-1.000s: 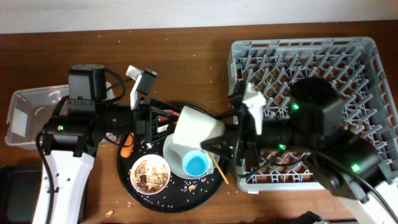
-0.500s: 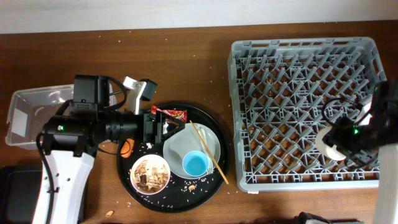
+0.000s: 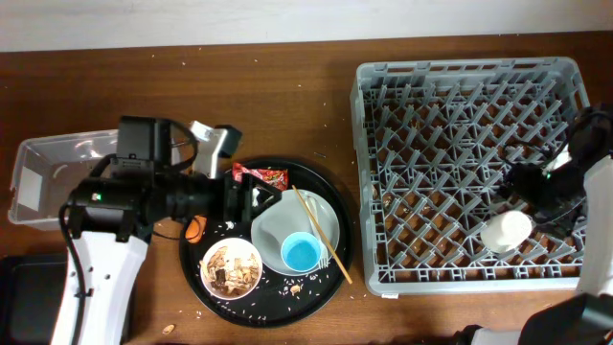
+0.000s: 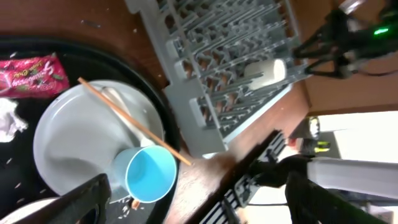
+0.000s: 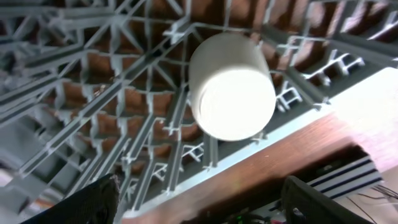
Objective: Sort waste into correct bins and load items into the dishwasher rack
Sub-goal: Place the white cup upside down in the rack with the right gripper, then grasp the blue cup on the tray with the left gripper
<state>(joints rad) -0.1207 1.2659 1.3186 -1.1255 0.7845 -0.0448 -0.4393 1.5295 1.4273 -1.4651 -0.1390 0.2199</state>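
The grey dishwasher rack (image 3: 460, 125) fills the right side. The cream cup (image 3: 506, 231) lies on its side among the pegs near the rack's front right corner, also seen in the right wrist view (image 5: 231, 86). My right gripper (image 3: 538, 195) hangs just above it, open and empty. My left gripper (image 3: 251, 196) is open and empty over the round black tray. On the tray are the white plate (image 3: 321, 218), the light-blue cup (image 3: 301, 253), the white bowl of brown scraps (image 3: 231, 266), the red wrapper (image 3: 261, 175) and the carrot (image 3: 195, 228). The white tissue (image 4: 9, 118) shows in the left wrist view.
The clear tub (image 3: 48, 172) stands at the far left, and the black bin (image 3: 21, 287) shows at the front left corner. A wooden chopstick (image 3: 318, 233) lies across the plate. Crumbs are scattered on the round black tray (image 3: 330, 287). The table's front edge runs right by the rack (image 5: 298, 155).
My right arm carried the cream cup from over the tray to the rack's front right and let it go; the cup now lies in the rack. My left arm came down and turned, its gripper opening wider.
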